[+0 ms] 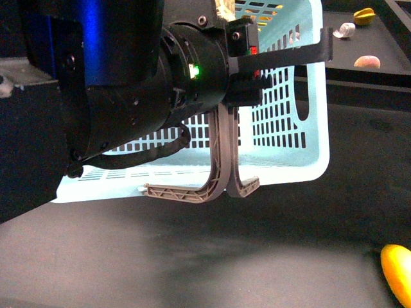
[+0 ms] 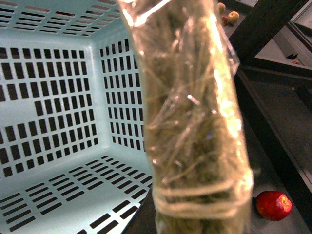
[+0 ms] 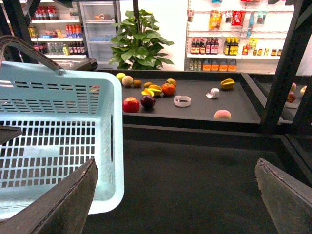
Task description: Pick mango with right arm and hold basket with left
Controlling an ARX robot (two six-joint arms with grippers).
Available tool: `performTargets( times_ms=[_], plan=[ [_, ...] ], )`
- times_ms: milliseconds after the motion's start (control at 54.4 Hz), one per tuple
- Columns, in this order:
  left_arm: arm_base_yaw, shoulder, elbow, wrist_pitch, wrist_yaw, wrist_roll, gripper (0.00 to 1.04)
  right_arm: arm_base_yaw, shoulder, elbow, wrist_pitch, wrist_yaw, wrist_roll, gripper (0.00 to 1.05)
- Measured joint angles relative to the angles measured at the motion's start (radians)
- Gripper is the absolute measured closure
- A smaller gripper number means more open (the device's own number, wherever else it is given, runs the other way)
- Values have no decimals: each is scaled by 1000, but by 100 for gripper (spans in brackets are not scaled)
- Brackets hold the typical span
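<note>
Crowding ten o'clock: bulky glossy black left arm (image 1: 128, 83), left gripper (image 1: 321, 51) by the grey-brown handles (image 1: 221, 160) of the large light blue lattice plastic basket (image 1: 289, 128); clamped or not, cannot tell. Smooth yellow-orange mango (image 1: 398, 273) at five o'clock on dark table (image 1: 192, 256), well apart. Right gripper (image 3: 175, 168) spread wide, holding nothing.
</note>
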Motion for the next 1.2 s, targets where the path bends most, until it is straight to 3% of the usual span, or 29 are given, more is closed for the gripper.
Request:
performTargets(
  times_ms=[1196],
  plan=[
    [-2, -26, -21, -18, -15, 34, 100, 0, 0, 0, 0, 0, 0, 8]
  ],
)
